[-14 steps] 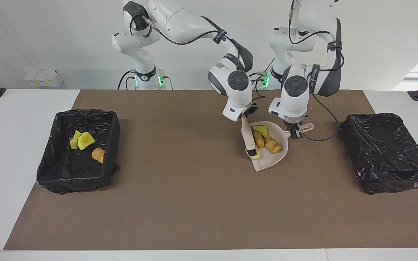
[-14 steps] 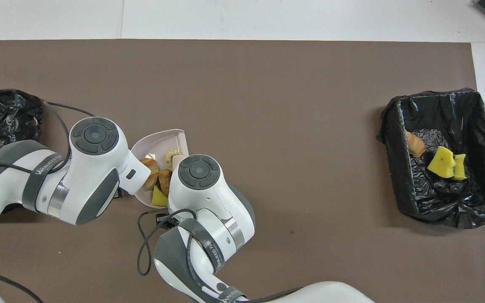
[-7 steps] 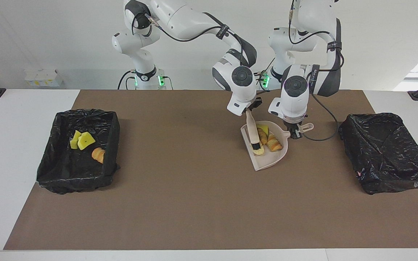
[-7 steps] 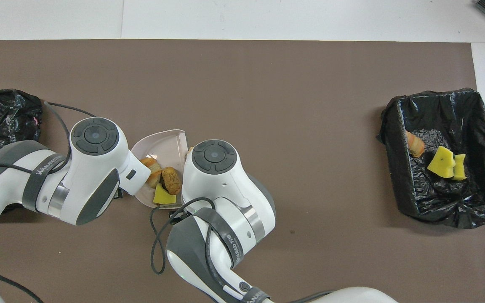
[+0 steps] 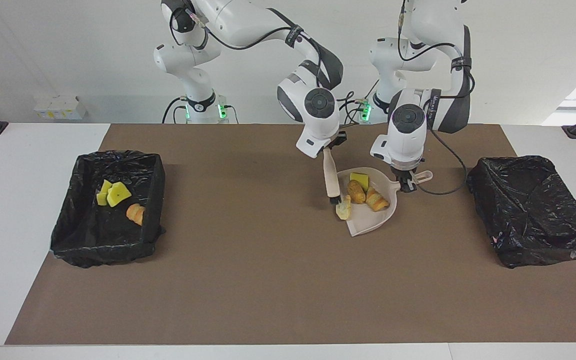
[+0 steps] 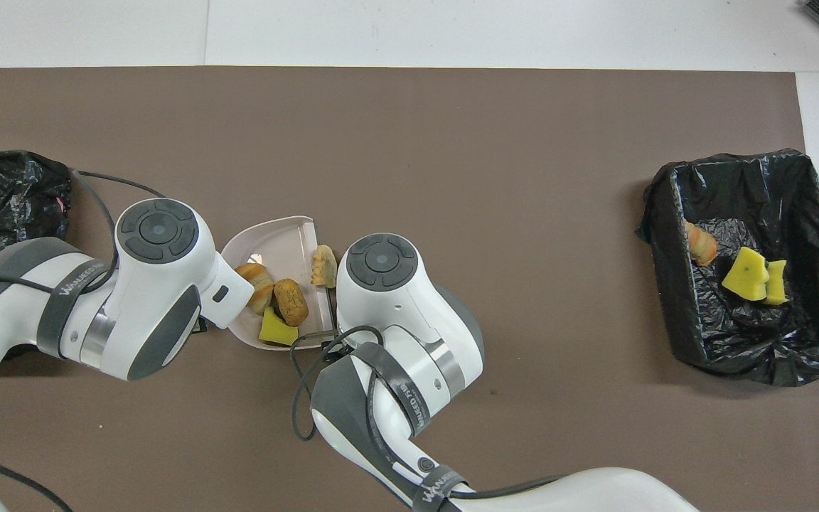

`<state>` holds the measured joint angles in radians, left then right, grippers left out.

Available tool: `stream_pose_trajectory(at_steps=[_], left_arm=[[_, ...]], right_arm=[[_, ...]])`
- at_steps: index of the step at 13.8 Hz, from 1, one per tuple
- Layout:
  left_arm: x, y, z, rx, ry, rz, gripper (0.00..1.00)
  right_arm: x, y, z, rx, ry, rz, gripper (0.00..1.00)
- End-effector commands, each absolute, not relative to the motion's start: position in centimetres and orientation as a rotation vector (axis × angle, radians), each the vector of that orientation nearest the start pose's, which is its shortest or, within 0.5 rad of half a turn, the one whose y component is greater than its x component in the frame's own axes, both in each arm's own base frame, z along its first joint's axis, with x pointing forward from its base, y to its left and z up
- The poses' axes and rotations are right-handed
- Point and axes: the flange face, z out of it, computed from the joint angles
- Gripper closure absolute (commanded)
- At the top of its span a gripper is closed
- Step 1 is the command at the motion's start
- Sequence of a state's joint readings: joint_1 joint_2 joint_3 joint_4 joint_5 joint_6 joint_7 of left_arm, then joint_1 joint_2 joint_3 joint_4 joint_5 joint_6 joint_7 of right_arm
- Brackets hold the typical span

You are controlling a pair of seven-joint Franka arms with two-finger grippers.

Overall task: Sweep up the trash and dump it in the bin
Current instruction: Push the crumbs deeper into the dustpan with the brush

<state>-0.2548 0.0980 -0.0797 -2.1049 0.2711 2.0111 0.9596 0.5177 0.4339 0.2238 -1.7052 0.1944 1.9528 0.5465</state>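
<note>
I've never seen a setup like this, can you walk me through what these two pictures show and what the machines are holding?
These are two robot arms at a table, each ending in a two-finger gripper. One picture looks at them from across the table; the other looks steeply down from above their own end.

The left gripper is shut on the handle of a beige dustpan that rests on the brown mat. The right gripper is shut on a small brush, its bristles down at the dustpan's open lip.

In the pan lie a yellow sponge piece and two brown bread-like lumps; a paler lump sits at the lip.

A bin lined with black plastic stands at each end of the table. One bin already holds scraps; the other bin shows none.
</note>
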Motion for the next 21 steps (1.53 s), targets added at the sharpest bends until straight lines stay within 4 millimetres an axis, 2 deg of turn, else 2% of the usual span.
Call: stream_pose_trajectory(at_steps=[1, 4, 6, 9, 11, 15, 17, 21], left_arm=[[50.6, -15.7, 36.0, -2.222, 1.969, 0.337, 1.0], [50.6, -15.7, 35.9, -2.223, 1.967, 0.336, 1.0], [50.6, -15.6, 35.9, -2.223, 1.968, 0.335, 1.0], [50.8, -15.2, 36.0, -2.22, 1.974, 0.335, 1.0], [50.9, -15.2, 36.0, -2.212, 1.983, 0.326, 1.0], [51.5, -14.3, 36.0, -2.197, 2.004, 0.298, 1.0], [51.8, -14.1, 36.1, -2.197, 2.002, 0.277, 1.0], [52.3, -13.5, 36.0, -2.207, 1.989, 0.252, 1.0]], right_arm=[[47.6, 44.7, 32.3, -2.992, -0.2, 0.373, 1.0], [45.9, 47.6, 32.9, -2.947, -0.242, 0.358, 1.0], [43.9, 50.4, 33.4, -2.868, -0.215, 0.363, 1.0], [42.0, 52.7, 34.3, -2.781, -0.127, 0.388, 1.0], [42.1, 52.2, 34.6, -2.8, -0.126, 0.404, 1.0], [44.7, 49.6, 33.7, -2.821, -0.068, 0.409, 1.0], [44.8, 48.2, 32.4, -2.871, -0.086, 0.4, 1.0], [44.9, 46.9, 32.1, -2.937, -0.102, 0.427, 1.0]])
